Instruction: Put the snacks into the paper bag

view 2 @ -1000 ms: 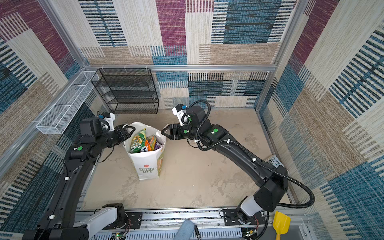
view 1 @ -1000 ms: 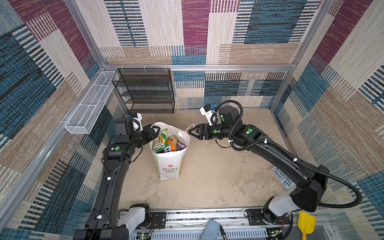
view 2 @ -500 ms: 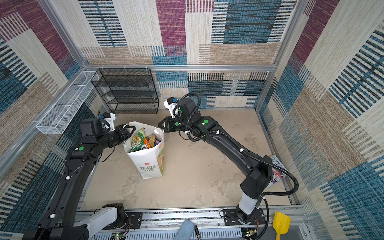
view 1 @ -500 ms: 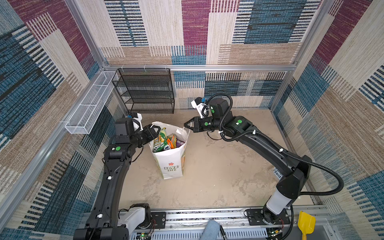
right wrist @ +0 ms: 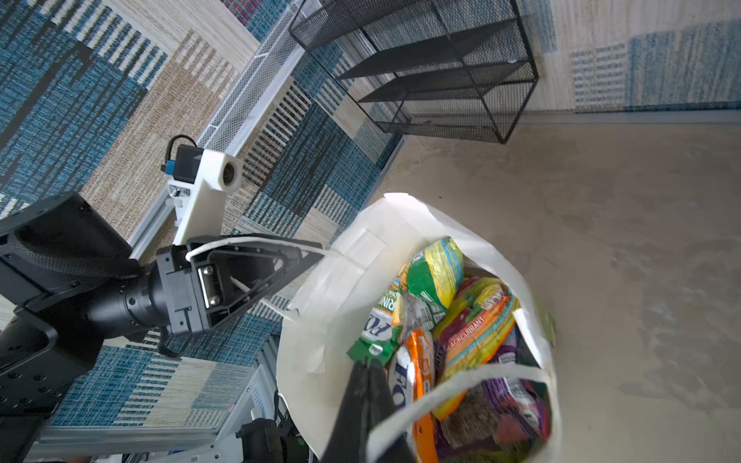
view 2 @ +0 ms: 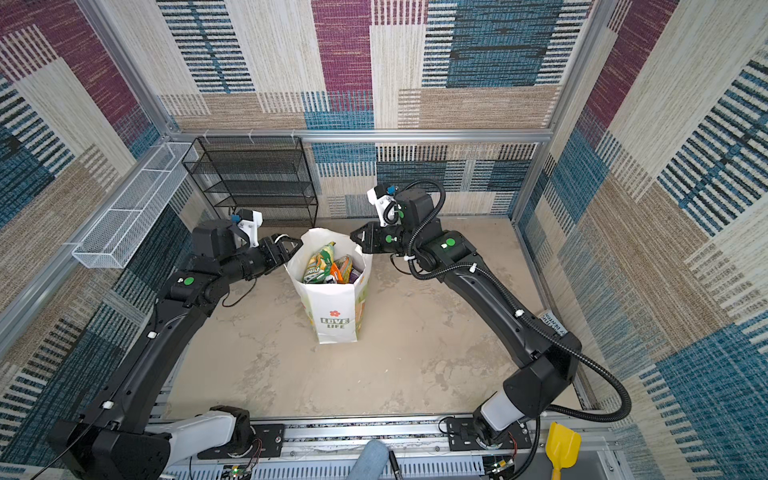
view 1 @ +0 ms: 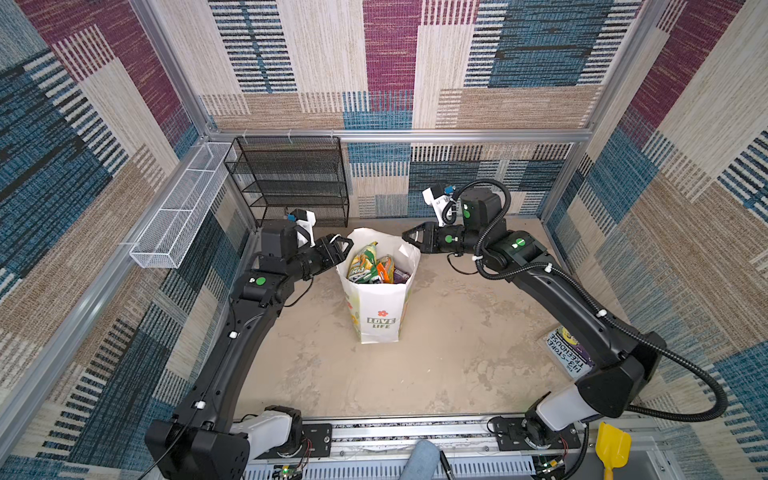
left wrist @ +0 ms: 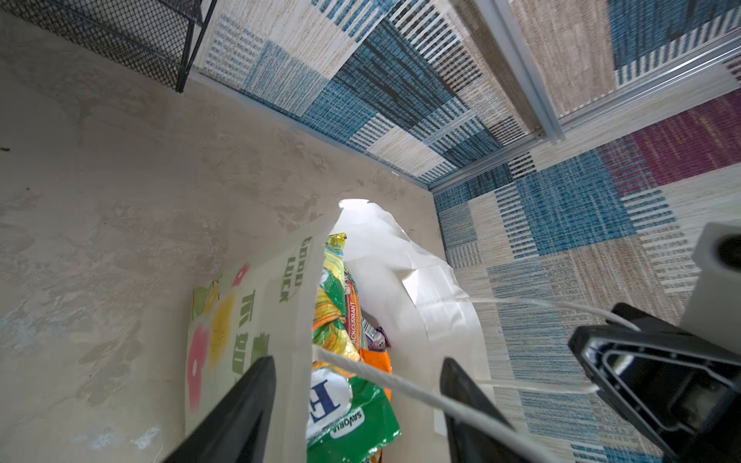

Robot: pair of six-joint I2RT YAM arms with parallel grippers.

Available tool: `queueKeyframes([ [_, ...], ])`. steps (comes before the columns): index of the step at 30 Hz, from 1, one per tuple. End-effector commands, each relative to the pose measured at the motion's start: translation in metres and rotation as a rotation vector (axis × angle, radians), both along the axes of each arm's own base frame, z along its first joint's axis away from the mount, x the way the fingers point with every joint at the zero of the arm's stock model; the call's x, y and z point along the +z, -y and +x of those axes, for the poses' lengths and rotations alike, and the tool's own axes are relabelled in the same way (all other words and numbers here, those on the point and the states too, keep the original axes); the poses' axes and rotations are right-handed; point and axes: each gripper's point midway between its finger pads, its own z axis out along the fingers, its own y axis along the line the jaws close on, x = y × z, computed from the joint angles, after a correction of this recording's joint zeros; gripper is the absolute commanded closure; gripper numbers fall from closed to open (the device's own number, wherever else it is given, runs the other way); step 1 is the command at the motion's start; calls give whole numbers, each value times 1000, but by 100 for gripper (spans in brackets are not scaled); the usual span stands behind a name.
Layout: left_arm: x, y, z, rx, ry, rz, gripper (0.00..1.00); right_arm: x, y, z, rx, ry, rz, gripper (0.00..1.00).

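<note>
snacks (view 1: 370, 266): mostly hidden in paper bag (view 1: 380, 307) | book (view 1: 567, 355): partly covered

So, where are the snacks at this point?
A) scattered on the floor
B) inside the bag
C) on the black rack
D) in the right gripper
B: in a top view the snacks sit packed in the open mouth of the upright bag.

Both top views: high up and well back from the paper bag (view 1: 380, 299) (view 2: 332, 305), on its LOVE LIFE side, angled down. Near-identical frames of the whole cell. Left wrist: close beside the paper bag (left wrist: 256, 320), looking across its mouth. Right wrist: close above the opposite rim (right wrist: 320, 320), looking in. All four share that mouth.
</note>
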Motion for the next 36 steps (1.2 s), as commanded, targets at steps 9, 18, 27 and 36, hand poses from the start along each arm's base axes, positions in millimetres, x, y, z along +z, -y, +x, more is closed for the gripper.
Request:
queueKeyframes([
  [9, -10, 5, 21, 28, 120, 27, 7, 3, 1, -15, 40, 42, 72, 100],
  [18, -39, -10, 24, 108, 89, 87, 7, -2, -6, -17, 79, 23, 91, 100],
  [27, -64, -22, 32, 223, -22, 39, 18, -3, -7, -16, 84, 26, 86, 100],
  [36, -64, -16, 11, 111, -1, 122, 14, -3, -7, -15, 82, 31, 83, 100],
])
